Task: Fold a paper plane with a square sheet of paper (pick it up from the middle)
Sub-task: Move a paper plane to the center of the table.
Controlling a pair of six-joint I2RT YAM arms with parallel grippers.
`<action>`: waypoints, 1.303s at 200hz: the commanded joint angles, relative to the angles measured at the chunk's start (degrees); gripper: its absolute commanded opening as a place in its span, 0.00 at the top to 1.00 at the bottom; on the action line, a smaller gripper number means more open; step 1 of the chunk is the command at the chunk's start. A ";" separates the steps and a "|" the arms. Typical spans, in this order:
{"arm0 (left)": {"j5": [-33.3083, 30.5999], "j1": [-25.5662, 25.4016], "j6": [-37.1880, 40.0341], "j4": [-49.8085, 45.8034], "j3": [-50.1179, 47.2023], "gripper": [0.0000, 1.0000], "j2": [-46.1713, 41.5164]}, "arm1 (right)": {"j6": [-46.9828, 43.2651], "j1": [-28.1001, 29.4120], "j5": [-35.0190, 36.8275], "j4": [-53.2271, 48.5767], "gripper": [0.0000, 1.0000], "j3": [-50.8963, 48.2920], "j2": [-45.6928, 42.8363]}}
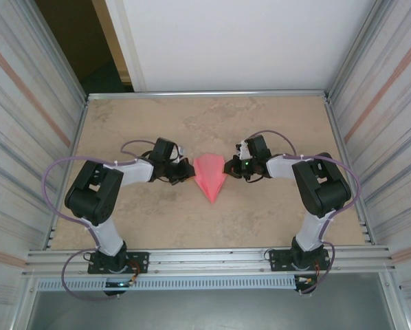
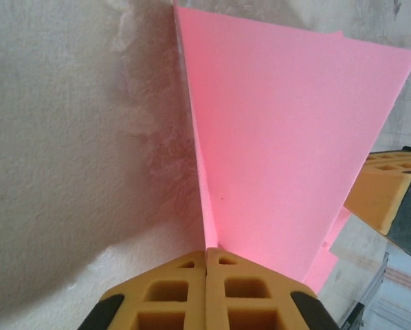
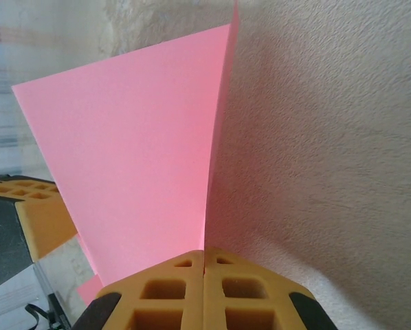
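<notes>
Paper wedge [image 1: 209, 177] is clamped at opposite edges by the left pincer [image 1: 190, 170] and right pincer [image 1: 230, 167], probably to steady it for the next fold

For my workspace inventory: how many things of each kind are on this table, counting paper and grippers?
Paper: 1, the pink paper wedge
Grippers: 2, the left gripper and the right gripper, both shut on the wedge
Total: 3
</notes>
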 commanded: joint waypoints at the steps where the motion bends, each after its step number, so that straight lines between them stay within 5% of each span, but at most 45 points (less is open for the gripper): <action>1: -1.84 0.14 -2.00 1.97 -2.38 0.98 -2.11 | 1.15 0.00 1.54 0.05 1.00 -0.96 -1.20; 64: -1.68 -0.15 -3.90 4.81 -3.76 0.98 -0.61 | 1.02 0.92 3.03 -2.28 0.95 0.50 1.19; 123: -0.28 -0.74 -2.32 2.97 -1.79 0.98 -0.62 | -1.80 3.68 7.72 -10.80 0.56 2.71 -6.34; 193: 0.05 -0.81 -2.06 2.64 -1.59 0.98 -0.42 | -1.86 11.87 10.03 -14.68 0.59 2.94 -6.22; 260: 1.09 -0.82 -1.84 2.61 -1.77 0.98 -0.30 | -1.94 12.57 10.37 -15.97 0.59 5.22 -4.24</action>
